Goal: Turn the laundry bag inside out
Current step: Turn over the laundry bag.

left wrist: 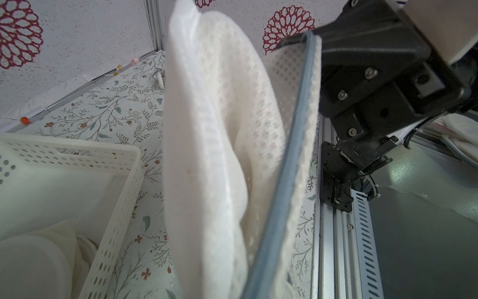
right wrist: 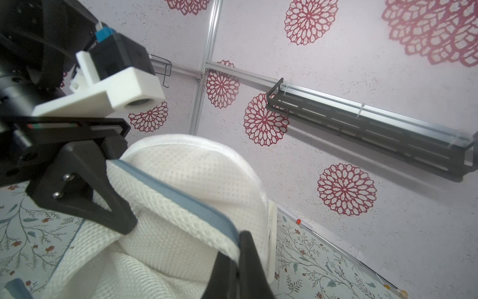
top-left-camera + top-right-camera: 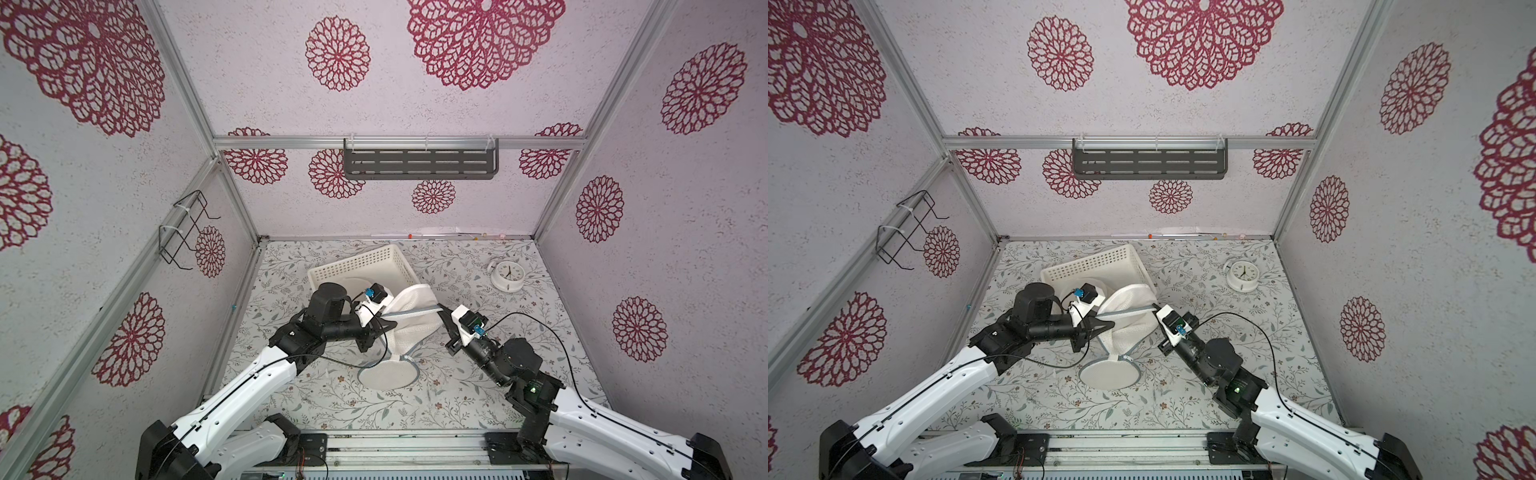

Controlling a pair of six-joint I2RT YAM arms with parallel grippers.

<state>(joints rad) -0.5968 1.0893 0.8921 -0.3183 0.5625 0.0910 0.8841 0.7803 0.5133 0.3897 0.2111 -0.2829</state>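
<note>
The laundry bag [image 3: 415, 320] [image 3: 1129, 324] is white mesh with a grey-blue rim [image 2: 181, 202] and hangs stretched between both arms above the floral table. Its round flat end [image 3: 388, 374] rests on the table below. My left gripper [image 3: 387, 321] [image 3: 1105, 323] is shut on the rim's left end. Cloth hides its jaws in the left wrist view, where mesh [image 1: 232, 129] fills the middle. My right gripper [image 3: 441, 308] [image 3: 1154, 308] [image 2: 236, 259] is shut on the rim's right end, its fingers [image 2: 251, 261] pinching the blue band.
A white perforated basket [image 3: 353, 262] [image 1: 77, 155] lies tilted just behind the bag and the left arm, with white cloth inside. A white alarm clock [image 3: 507, 274] stands back right. A dark shelf [image 3: 419, 164] hangs on the back wall and a wire rack [image 3: 187, 228] on the left wall.
</note>
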